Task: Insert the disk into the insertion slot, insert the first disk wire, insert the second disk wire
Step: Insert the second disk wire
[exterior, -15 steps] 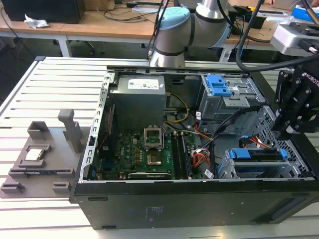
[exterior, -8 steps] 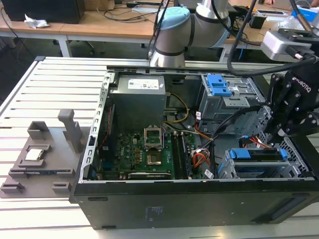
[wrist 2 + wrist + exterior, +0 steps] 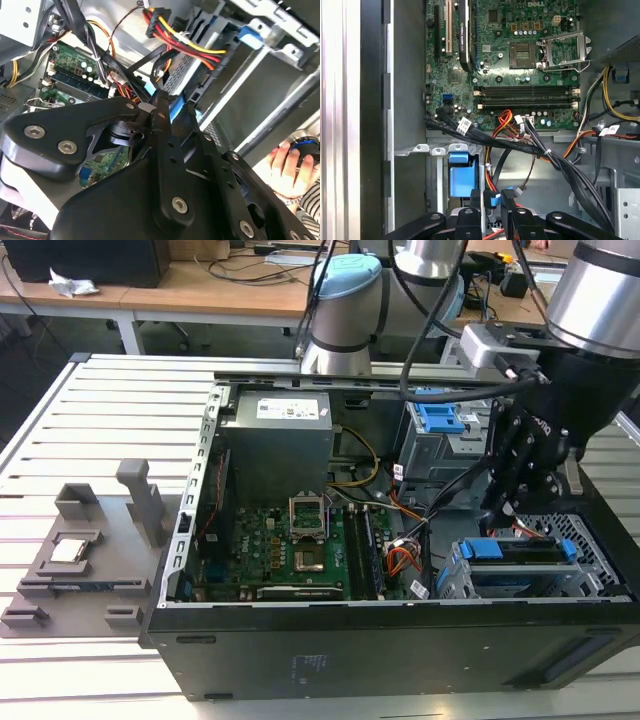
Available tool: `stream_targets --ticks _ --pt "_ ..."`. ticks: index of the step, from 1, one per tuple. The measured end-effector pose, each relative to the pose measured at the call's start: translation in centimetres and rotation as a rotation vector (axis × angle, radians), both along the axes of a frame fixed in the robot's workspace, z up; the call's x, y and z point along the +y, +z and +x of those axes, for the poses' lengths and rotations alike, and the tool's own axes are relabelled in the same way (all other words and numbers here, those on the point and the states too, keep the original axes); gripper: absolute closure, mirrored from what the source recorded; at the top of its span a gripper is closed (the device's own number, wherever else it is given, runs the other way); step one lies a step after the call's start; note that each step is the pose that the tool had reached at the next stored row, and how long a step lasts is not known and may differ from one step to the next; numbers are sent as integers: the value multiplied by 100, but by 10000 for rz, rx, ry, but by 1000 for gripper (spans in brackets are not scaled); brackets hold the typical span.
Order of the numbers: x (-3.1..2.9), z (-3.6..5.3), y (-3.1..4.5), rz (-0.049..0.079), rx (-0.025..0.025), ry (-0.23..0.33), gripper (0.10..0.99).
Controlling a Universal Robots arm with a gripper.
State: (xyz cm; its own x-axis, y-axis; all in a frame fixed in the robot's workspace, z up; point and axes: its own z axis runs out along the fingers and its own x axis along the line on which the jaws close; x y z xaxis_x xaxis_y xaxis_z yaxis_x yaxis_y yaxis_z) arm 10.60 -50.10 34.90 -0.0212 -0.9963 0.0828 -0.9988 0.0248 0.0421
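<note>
The disk [image 3: 497, 549] lies inside the insertion slot [image 3: 600, 575], the low silver perforated cage at the exterior view's right front corner of the open computer case; its blue carrier end faces the motherboard. My black gripper [image 3: 505, 510] hangs just above that end of the disk. In the first wrist view the gripper [image 3: 491, 202] is open around the blue plug of a black disk wire [image 3: 493, 199], beside the carrier's blue tab [image 3: 462, 175]. The second wrist view has the gripper [image 3: 165, 102] with the same blue plug [image 3: 175, 107] at its tips.
A taller grey cage with a blue latch [image 3: 440, 418] stands behind the gripper. Bundles of black, red and yellow cables [image 3: 540, 150] cross between the motherboard [image 3: 300, 540] and the cages. A person's hand [image 3: 290, 167] rests outside the case. A grey fixture [image 3: 90, 550] lies on the slatted table.
</note>
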Motion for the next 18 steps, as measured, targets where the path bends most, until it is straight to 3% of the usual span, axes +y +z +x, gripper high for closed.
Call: stream_targets --ticks 1,3,6,9,13,17,18 --pt "17 -17 -18 -25 -1 33 784" --pt "60 -30 -44 -240 -1 210 784" --pt "117 -33 -76 -819 3 462 784" --pt "124 -32 -92 -1136 9 511 784" --pt "142 63 -107 -1183 8 534 784" --pt "142 65 -109 -1180 9 533 784" --pt "142 66 -109 -1180 9 533 867"
